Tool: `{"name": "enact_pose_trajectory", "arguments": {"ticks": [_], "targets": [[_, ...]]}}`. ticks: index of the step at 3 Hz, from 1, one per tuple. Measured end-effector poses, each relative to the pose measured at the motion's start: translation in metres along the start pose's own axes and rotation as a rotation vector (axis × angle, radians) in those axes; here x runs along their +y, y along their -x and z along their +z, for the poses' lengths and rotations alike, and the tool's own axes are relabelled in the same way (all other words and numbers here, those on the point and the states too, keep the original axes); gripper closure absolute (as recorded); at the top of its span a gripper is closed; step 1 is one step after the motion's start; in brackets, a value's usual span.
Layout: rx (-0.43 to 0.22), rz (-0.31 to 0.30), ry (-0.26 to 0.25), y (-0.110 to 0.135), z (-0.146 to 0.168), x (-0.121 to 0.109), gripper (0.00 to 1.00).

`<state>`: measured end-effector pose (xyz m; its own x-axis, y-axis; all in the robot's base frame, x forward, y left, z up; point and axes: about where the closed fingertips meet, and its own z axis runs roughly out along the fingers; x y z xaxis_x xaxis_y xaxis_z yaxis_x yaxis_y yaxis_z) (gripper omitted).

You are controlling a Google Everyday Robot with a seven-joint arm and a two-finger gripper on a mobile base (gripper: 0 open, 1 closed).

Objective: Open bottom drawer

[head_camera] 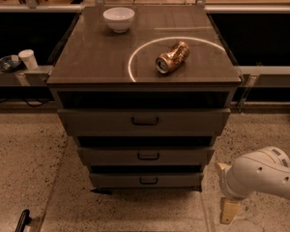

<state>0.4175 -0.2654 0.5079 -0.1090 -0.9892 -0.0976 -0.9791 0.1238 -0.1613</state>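
Observation:
The bottom drawer (pixel 146 180) is the lowest and narrowest of three grey-brown fronts on the cabinet. It has a small dark pull handle (pixel 148 180) at its centre and sits pushed in. My gripper (pixel 225 190) is low at the right of the cabinet, below and right of the bottom drawer's right end, not touching it. Its two tan fingertips (pixel 229 210) show well apart, on either side of the white wrist, and hold nothing.
On the cabinet top (pixel 87 62) are a white bowl (pixel 119 19) at the back left and a crushed can (pixel 172 57) lying on its side. The middle drawer (pixel 146 155) and top drawer (pixel 144 121) sit above. A paper cup (pixel 27 58) stands on the left shelf. Speckled floor lies all around.

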Motion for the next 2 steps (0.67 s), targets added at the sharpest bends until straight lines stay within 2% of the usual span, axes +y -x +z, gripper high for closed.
{"name": "enact_pose_trajectory", "arguments": {"ticks": [1,2], "targets": [[-0.054,-0.047,0.026,0.005,0.011,-0.001,0.0],[-0.236,-0.012,0.001,0.027,0.032,-0.019,0.0]]}}
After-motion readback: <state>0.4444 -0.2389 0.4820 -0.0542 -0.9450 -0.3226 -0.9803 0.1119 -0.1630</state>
